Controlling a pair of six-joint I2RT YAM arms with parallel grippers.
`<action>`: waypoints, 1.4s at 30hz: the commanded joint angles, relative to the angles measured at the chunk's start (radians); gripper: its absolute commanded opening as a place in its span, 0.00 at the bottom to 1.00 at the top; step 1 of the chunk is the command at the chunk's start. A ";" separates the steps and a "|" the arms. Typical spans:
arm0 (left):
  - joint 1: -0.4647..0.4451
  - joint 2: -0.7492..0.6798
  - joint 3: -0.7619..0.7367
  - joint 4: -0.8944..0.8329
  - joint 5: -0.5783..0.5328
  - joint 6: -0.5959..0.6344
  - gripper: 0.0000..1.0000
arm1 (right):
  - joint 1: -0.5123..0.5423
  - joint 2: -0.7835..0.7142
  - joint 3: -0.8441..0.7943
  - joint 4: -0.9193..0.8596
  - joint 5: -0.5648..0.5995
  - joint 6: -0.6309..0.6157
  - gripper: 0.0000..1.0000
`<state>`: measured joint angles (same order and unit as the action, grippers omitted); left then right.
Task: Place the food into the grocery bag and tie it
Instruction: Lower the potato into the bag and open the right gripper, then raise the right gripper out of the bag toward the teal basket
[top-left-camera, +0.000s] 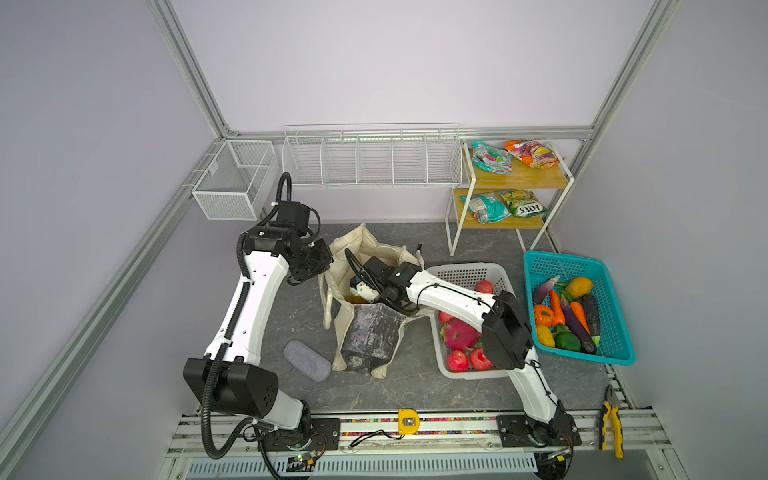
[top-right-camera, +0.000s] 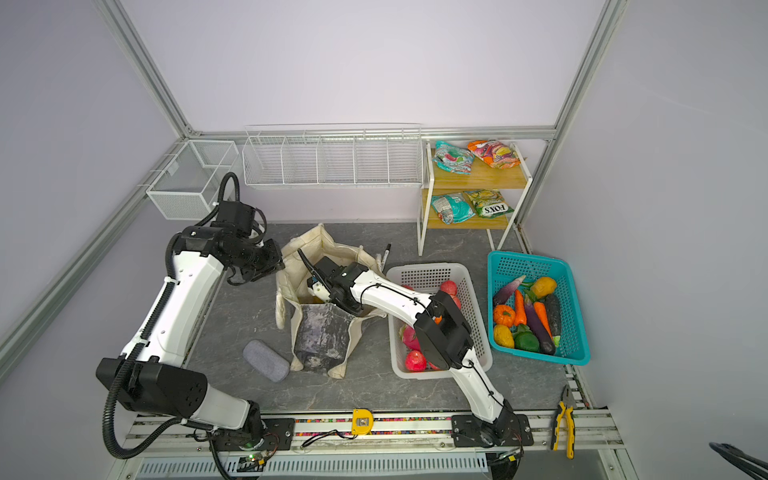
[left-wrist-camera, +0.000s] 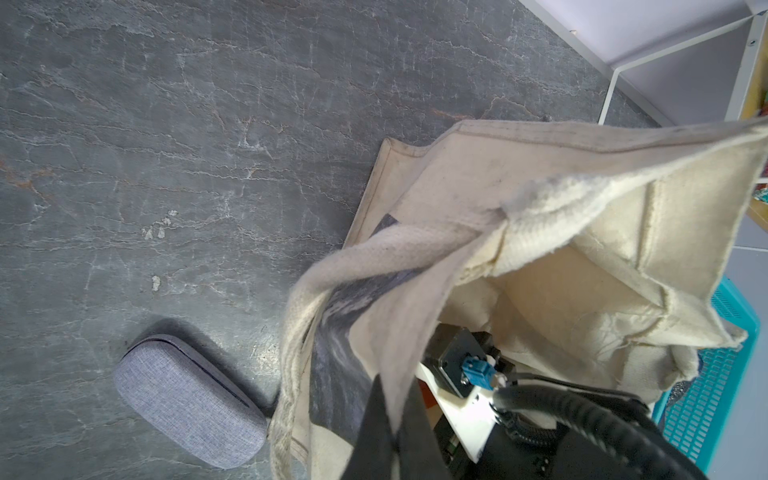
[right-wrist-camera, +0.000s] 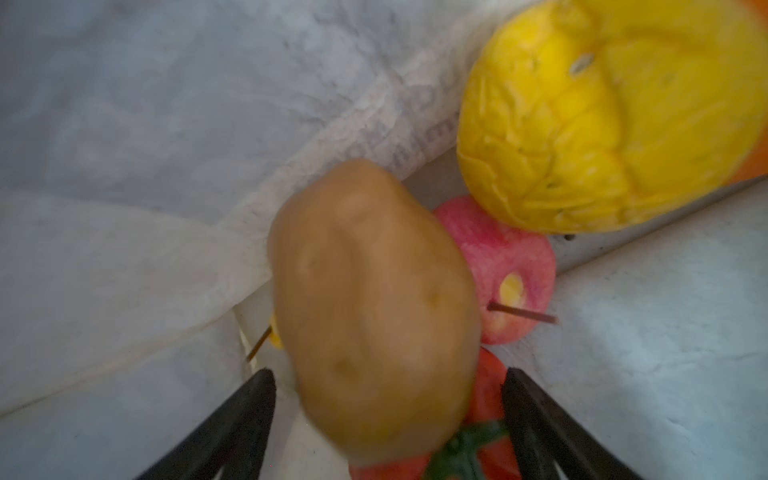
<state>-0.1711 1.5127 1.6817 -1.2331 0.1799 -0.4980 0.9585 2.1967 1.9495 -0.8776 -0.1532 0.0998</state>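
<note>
Inside the bag on the surface, the right pincer was mostly hidden from above, spread clear of a blurred potato. The left pincer, arm stretched far, pinched the bag's left rim.

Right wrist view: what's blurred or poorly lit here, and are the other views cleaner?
Right wrist view: the potato is smeared with blur, and the light inside the grocery bag is dim and bluish; left wrist view: grey case and table are sharp, with a soft shadow beside the case; both top views: evenly lit, no glare.
</note>
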 joint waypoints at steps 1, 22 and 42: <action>0.008 -0.013 -0.008 0.018 -0.015 0.018 0.00 | 0.005 -0.058 0.001 0.000 0.012 -0.026 0.88; 0.010 0.011 -0.030 0.052 0.003 0.021 0.00 | -0.092 -0.250 0.107 0.026 0.150 -0.013 0.88; 0.010 0.047 -0.022 0.073 0.043 0.012 0.00 | -0.573 -0.724 -0.392 0.191 0.462 0.505 0.88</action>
<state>-0.1680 1.5475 1.6623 -1.1805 0.2089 -0.4919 0.4423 1.5192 1.6211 -0.7124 0.2302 0.4335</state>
